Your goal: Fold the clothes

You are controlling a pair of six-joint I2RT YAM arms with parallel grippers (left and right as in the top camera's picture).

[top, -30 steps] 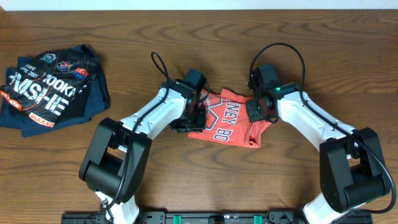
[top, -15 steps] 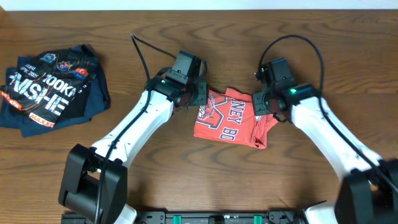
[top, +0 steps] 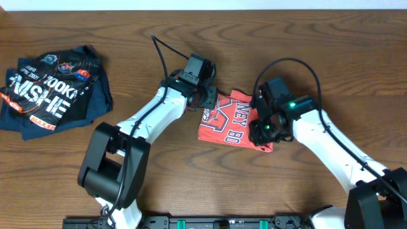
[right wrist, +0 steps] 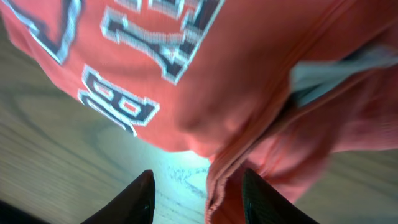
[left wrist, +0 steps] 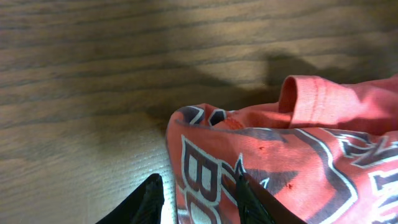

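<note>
Wooden table point(top: 191, 184) carries the shirt point(top: 227, 122), folded to a compact print-up bundle between the grippers. Left gripper point(left wrist: 200, 200) and right gripper point(right wrist: 202, 194) stand parted astride its edges, clamping nothing. Likely only a last fold or tidying remains.

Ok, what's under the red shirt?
The wooden table shows all round the shirt, which lies on it print up. Nothing pokes out from beneath. What lies under the fabric itself cannot be seen, and the right gripper hides the shirt's right edge from overhead.
</note>
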